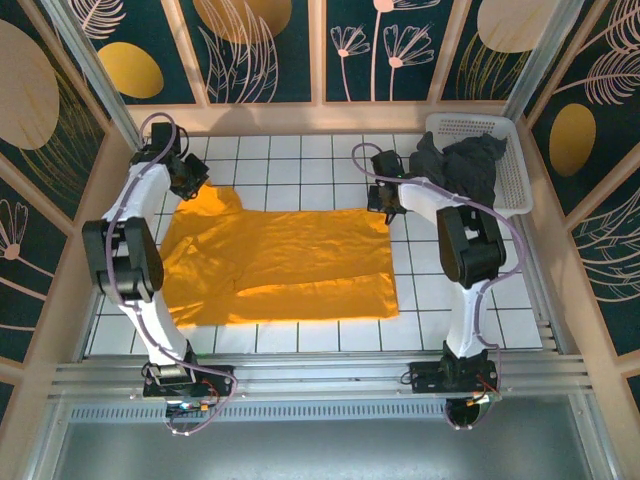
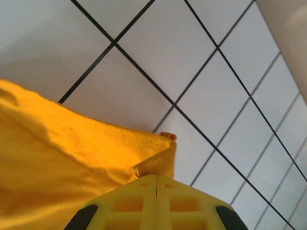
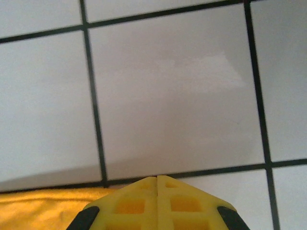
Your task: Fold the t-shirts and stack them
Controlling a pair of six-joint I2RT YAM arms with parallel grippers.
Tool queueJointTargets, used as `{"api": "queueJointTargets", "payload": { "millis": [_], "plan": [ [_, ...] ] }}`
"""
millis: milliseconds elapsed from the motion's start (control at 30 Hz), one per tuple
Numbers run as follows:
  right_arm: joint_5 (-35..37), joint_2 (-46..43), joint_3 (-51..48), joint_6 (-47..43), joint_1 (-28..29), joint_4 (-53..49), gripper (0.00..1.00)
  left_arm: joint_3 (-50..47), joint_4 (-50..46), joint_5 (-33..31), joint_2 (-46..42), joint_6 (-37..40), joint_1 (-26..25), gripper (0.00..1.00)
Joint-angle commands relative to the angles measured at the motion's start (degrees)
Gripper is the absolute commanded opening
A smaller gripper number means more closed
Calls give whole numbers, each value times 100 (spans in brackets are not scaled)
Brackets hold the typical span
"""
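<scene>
— Top external: spot orange t-shirt lying across mid-tabletop, partly folded; spot grey t-shirt heaped in basket at far right corner.
— And jaws?
— Closed at left gripper, pinching orange shirt's far left corner. Closed at right gripper too, probably nipping far right hem; hard to confirm.
— So barely started: nothing fully folded, nothing stacked.

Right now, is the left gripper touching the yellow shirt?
Touching. The left wrist view shows the left gripper shut on a corner of the yellow shirt, with the cloth bunched up into its closed tips.
</scene>
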Motion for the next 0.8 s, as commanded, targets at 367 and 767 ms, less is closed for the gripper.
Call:
{"api": "queueJointTargets", "payload": {
  "millis": [367, 767],
  "plan": [
    [-526, -2223, -1840, 308, 265, 157, 0, -2886, -1365, -1555, -4064, -800, -54, 0],
    [-651, -2824, -2846, 661, 307, -168, 0, -4104, -2563, -2377, -5947, -1508, -50, 0]
  ]
}}
